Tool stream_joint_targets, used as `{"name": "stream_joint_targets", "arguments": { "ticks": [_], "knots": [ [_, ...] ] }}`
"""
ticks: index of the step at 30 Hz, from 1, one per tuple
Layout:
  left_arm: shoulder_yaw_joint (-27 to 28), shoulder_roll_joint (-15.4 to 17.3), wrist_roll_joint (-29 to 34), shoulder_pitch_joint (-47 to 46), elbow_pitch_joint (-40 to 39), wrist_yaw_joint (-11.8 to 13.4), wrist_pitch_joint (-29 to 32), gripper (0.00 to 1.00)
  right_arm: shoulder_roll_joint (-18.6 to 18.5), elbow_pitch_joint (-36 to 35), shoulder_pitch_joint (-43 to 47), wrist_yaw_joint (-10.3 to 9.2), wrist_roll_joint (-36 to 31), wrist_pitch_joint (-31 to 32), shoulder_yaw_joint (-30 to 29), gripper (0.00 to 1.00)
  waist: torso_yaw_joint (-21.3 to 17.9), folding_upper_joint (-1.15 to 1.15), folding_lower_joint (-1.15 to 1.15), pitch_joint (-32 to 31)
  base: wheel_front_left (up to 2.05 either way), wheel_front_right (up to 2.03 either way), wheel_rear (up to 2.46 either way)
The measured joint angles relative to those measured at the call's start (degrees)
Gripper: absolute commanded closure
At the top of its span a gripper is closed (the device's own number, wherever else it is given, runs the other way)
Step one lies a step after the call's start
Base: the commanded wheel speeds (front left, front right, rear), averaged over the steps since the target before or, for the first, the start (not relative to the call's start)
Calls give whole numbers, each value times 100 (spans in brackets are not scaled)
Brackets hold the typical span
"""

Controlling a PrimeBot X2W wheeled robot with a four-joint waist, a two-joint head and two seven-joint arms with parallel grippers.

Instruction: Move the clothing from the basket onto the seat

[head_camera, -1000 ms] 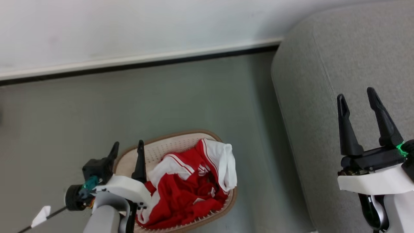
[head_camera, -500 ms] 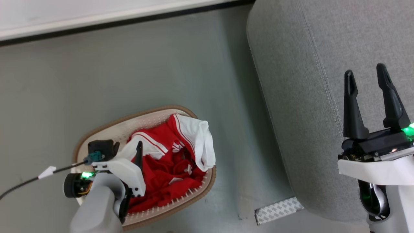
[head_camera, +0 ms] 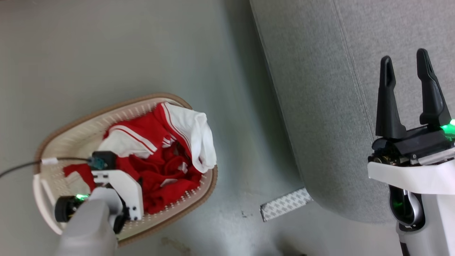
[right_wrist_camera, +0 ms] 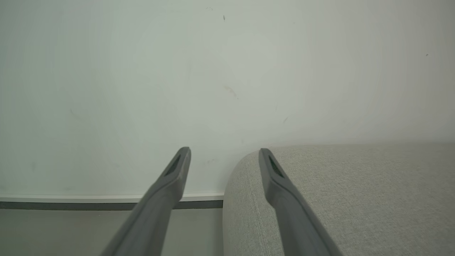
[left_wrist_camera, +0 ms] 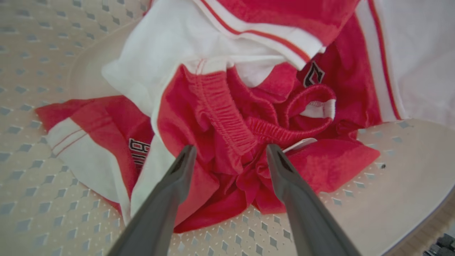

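Now deeper in the basket point(head_camera: 67, 133), left fingers point(left_wrist_camera: 167, 199) apart over the clothing point(left_wrist_camera: 220, 117); right fingers point(head_camera: 387, 103) likewise apart.

**Left arm drops into the basket**

The left gripper point(left_wrist_camera: 227, 153) now points down inside the basket point(head_camera: 78, 133), fingers spread over the red clothing point(head_camera: 163, 177), no longer at the left rim. The head camera looks further down.

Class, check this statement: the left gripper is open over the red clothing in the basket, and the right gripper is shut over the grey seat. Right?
Not quite. The right gripper is open, not shut; the head view shows its jaws apart over the seat. The left gripper is indeed open over the clothing in the basket.
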Motion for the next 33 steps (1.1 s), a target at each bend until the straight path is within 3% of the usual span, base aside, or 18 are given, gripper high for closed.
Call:
{"name": "stream_joint_targets", "arguments": {
  "ticks": [8,13,18,23,24,26,33],
  "knots": [
    [21,257,-86,-510,214,48,668,0,71,-11,-225,0,123,0,168,0,-287,0,0,562,0,0,0],
    [-74,449,-58,-825,278,341,1095,0,87,-9,-285,0,219,0,244,0,-503,0,0,917,0,0,0],
    [-328,449,156,-993,323,419,1650,0,89,-43,-294,0,312,0,140,0,-582,0,0,1224,0,0,0],
    [-422,455,168,-1073,336,470,1752,0,91,-71,-276,0,355,0,124,0,-548,0,0,1378,0,0,0],
    [-450,457,172,-1073,338,482,1796,30,91,-79,-276,0,355,0,124,0,-540,0,0,1393,0,0,0],
    [-482,459,196,-1073,342,490,1801,100,91,-79,-276,1,356,0,116,0,-529,0,0,1410,0,0,0],
    [-461,532,132,-1033,357,517,1437,100,93,-19,-371,1,415,0,209,0,-568,0,0,1287,0,0,0]
  ]
}}
